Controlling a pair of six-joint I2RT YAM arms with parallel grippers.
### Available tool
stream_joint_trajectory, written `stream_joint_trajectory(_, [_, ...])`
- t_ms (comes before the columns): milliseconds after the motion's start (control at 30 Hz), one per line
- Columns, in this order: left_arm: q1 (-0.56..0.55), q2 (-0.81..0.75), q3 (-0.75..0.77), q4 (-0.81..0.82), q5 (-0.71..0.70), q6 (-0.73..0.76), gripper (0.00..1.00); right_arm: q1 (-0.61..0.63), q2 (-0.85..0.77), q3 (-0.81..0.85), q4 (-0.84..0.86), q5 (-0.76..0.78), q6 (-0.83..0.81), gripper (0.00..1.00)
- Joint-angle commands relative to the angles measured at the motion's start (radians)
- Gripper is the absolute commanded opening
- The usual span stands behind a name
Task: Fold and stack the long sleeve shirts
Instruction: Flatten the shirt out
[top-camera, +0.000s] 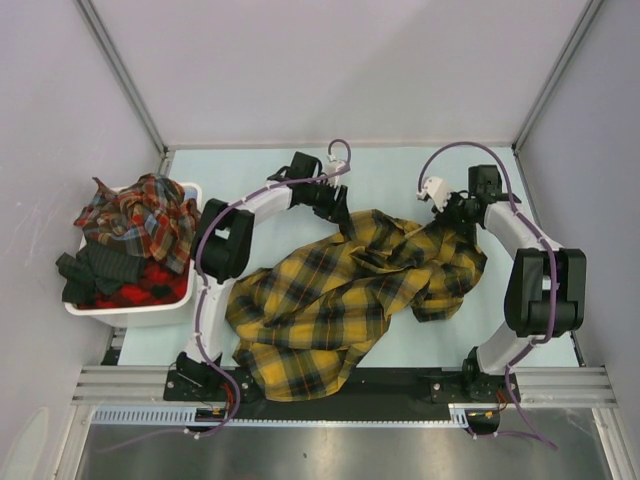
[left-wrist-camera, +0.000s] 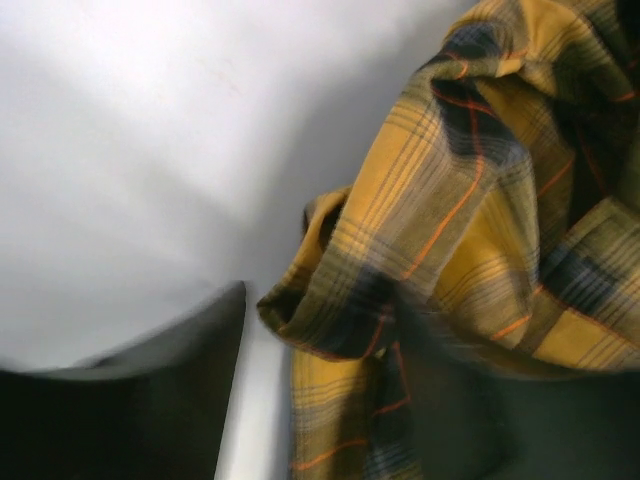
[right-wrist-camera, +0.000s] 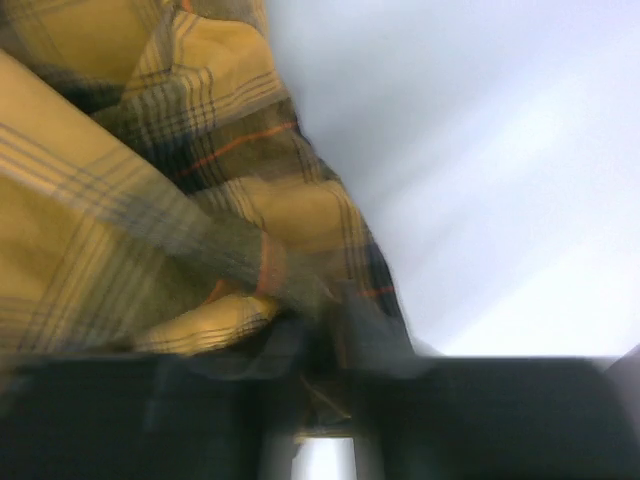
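A mustard-yellow plaid shirt lies crumpled across the middle of the table, its near hem hanging over the front edge. My left gripper is at its far left edge, with a fold of the cloth between its fingers, and is closing on it. My right gripper is at the far right edge, closed on bunched cloth that covers its fingers. The fabric rises a little toward both grippers. Both wrist views are blurred.
A white basket at the left table edge holds a heap of red-toned plaid shirts. Grey walls close in the back and sides. Light table surface shows behind the shirt and at the near right.
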Motion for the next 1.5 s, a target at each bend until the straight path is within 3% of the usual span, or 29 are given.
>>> stream_joint_trajectory(0, [-0.007,0.014,0.082,0.021,0.094,-0.041,0.21,-0.004,-0.048,0.104,0.041,0.005,0.098,0.0])
stream_joint_trajectory(33, [-0.002,-0.001,0.085,0.018,0.097,-0.044,0.09,-0.019,-0.074,0.117,0.039,-0.012,0.128,0.0])
stream_joint_trajectory(100, [0.03,-0.086,0.059,0.033,0.094,-0.067,0.0,-0.068,-0.152,0.146,0.041,-0.05,0.233,0.0])
stream_joint_trajectory(300, [0.188,-0.451,-0.149,0.165,0.07,-0.129,0.0,-0.277,-0.261,0.251,0.013,-0.269,0.543,0.0])
stream_joint_trajectory(467, [0.228,-0.719,-0.245,0.06,0.021,-0.012,0.0,-0.374,-0.278,0.365,-0.008,-0.42,0.752,0.0])
stream_joint_trajectory(633, [0.23,-0.889,-0.28,-0.042,-0.036,0.11,0.0,-0.446,-0.266,0.555,0.033,-0.529,0.992,0.0])
stream_joint_trajectory(767, [0.216,-1.038,-0.289,-0.101,-0.098,0.224,0.0,-0.47,-0.251,0.676,0.062,-0.558,1.087,0.0])
stream_joint_trajectory(933, [-0.001,-1.121,-0.357,-0.279,-0.184,0.371,0.0,-0.47,-0.257,0.671,-0.09,-0.534,0.992,0.0])
stream_joint_trajectory(1033, [-0.185,-1.158,-0.516,-0.319,-0.188,0.443,0.0,-0.49,-0.287,0.596,-0.265,-0.527,0.828,0.0])
stream_joint_trajectory(1067, [-0.217,-1.173,-0.562,-0.327,-0.165,0.463,0.0,-0.499,-0.301,0.565,-0.311,-0.527,0.691,0.0])
stream_joint_trajectory(1167, [-0.342,-1.172,-0.802,-0.33,-0.173,0.505,0.0,-0.5,-0.387,0.387,-0.434,-0.46,0.494,0.0])
stream_joint_trajectory(1200, [-0.381,-1.167,-0.847,-0.327,-0.206,0.52,0.0,-0.5,-0.407,0.3,-0.462,-0.419,0.362,0.0])
stream_joint_trajectory(1267, [-0.462,-1.117,-0.933,-0.329,-0.211,0.545,0.01,-0.5,-0.459,0.22,-0.508,-0.377,0.282,0.0])
stream_joint_trajectory(1333, [-0.472,-1.062,-0.952,-0.324,-0.178,0.533,0.11,-0.501,-0.497,0.138,-0.548,-0.345,0.173,0.0])
stream_joint_trajectory(1367, [-0.468,-1.051,-0.952,-0.326,-0.167,0.528,0.28,-0.501,-0.51,0.118,-0.548,-0.337,0.159,0.0])
stream_joint_trajectory(1433, [-0.424,-1.063,-0.943,-0.324,-0.118,0.531,0.43,-0.5,-0.536,0.085,-0.582,-0.334,0.097,0.0])
stream_joint_trajectory(1467, [-0.392,-1.074,-0.923,-0.316,-0.095,0.531,0.58,-0.5,-0.541,0.08,-0.594,-0.339,0.085,0.0])
